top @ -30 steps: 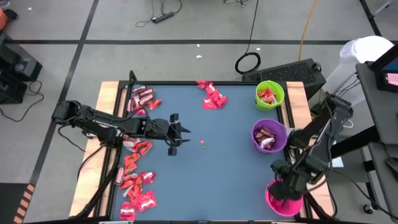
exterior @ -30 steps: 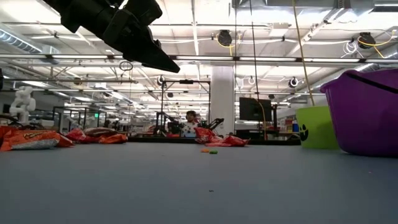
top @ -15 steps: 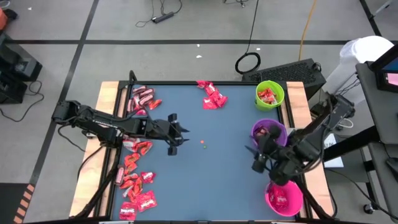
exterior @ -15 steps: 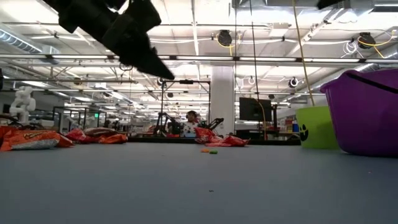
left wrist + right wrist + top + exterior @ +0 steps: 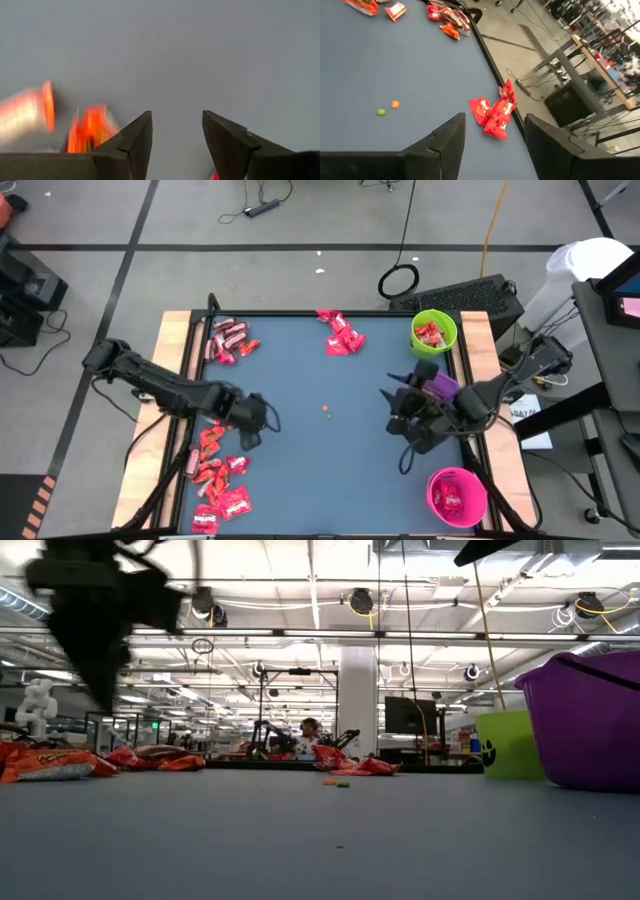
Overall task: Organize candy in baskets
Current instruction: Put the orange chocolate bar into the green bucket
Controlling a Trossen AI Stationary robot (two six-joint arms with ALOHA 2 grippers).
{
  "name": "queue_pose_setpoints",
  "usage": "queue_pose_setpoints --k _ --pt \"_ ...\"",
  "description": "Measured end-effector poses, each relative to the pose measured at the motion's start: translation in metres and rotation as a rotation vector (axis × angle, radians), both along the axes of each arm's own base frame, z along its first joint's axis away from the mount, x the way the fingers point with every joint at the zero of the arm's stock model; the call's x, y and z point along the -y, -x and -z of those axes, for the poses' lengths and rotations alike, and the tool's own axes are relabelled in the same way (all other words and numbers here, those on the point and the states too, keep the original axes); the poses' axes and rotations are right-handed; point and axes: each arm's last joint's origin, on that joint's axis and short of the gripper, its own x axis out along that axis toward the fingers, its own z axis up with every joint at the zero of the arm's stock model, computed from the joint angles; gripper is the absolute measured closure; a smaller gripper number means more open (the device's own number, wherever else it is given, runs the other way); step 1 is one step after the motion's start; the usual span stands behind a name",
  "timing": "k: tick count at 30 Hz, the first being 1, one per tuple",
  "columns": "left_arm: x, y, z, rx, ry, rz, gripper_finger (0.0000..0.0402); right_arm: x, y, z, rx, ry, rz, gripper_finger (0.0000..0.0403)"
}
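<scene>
Red candy [image 5: 216, 470] (scattered), three baskets [image 5: 434, 332]

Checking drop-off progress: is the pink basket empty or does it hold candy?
Not empty. The high view shows red wrapped candy lying inside the pink basket, which stands upright at the table's right corner.

We see the purple basket [image 5: 440, 388] mostly covered by the right arm [image 5: 480, 405] in the high view; its contents are hidden. In the low view the left arm [image 5: 95, 610] is motion-blurred. The candy [image 5: 87, 129] near the left gripper [image 5: 176, 131] is smeared, its markings unreadable.
</scene>
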Motion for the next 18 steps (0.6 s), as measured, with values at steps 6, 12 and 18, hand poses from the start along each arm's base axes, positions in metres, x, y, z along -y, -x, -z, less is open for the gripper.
queue_pose_setpoints --k 6,12,18 --pt "0.008 0.032 0.018 -0.221 -0.051 -0.183 0.0222 0.004 -0.017 0.01 -0.051 0.042 0.02 0.0211" --pt "0.009 0.04 0.032 -0.238 -0.062 -0.181 0.0222 0.011 -0.033 0.022 -0.107 0.08 0.052 0.0211" --pt "0.0 0.042 0.041 -0.202 -0.152 -0.192 0.0222 0.016 -0.047 0.034 -0.154 0.102 0.077 0.0211"
